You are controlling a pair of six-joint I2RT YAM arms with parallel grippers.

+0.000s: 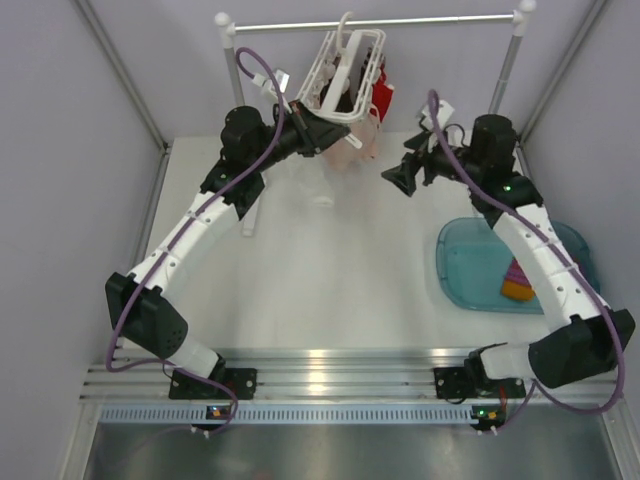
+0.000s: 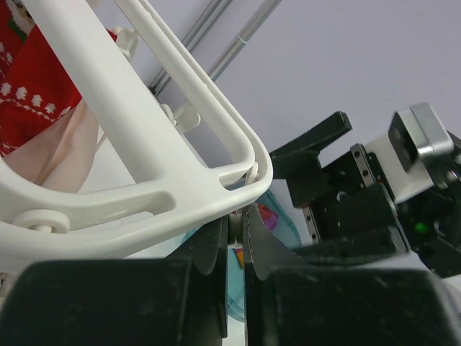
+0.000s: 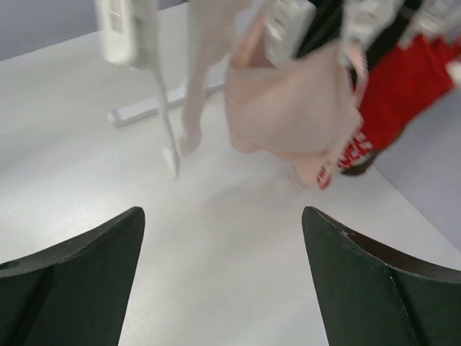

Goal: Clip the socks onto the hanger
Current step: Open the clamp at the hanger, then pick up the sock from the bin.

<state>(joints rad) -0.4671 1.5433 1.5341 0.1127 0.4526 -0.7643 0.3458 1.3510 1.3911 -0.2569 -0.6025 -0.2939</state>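
Note:
The white slatted hanger (image 1: 345, 65) hangs by its hook from the rail. A red patterned sock (image 1: 380, 95) and a pale pink sock (image 1: 350, 140) hang from it. In the left wrist view the frame (image 2: 144, 144) fills the upper left, with the red sock (image 2: 32, 86) and pink sock (image 2: 65, 155) behind it. My left gripper (image 1: 322, 130) is shut on the frame's corner. My right gripper (image 1: 398, 178) is open and empty to the right of the hanger, facing the pink sock (image 3: 288, 108) and red sock (image 3: 403, 86).
A blue tray (image 1: 470, 265) at the right holds an orange sock (image 1: 517, 290) and a purple sock (image 1: 518, 268), partly under the right arm. The silver rail (image 1: 380, 22) on white posts spans the back. A loose white clip (image 3: 119, 32) dangles at the left.

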